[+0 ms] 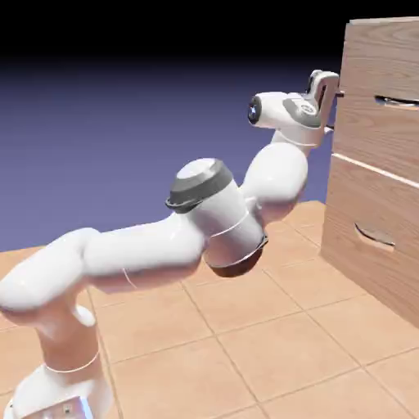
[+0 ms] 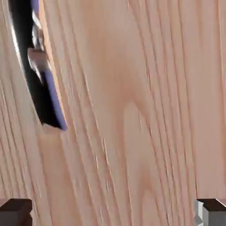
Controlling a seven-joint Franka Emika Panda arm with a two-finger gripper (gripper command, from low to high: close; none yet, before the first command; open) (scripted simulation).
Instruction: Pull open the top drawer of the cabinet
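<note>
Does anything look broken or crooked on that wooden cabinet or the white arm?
Nothing stands out: the cabinet stands upright, its two drawer fronts show no visible damage, and the arm looks whole.

The exterior view looks from off to the side, slightly from above, across the white, jointed robot arm (image 1: 221,213) toward the tall, light-brown wood-grain cabinet (image 1: 380,164), taking in nearly the whole arm. The hand view looks from the arm's end, close and facing the wood. Both views share the cabinet's front and a dark, curved handle slot (image 2: 37,66).
</note>
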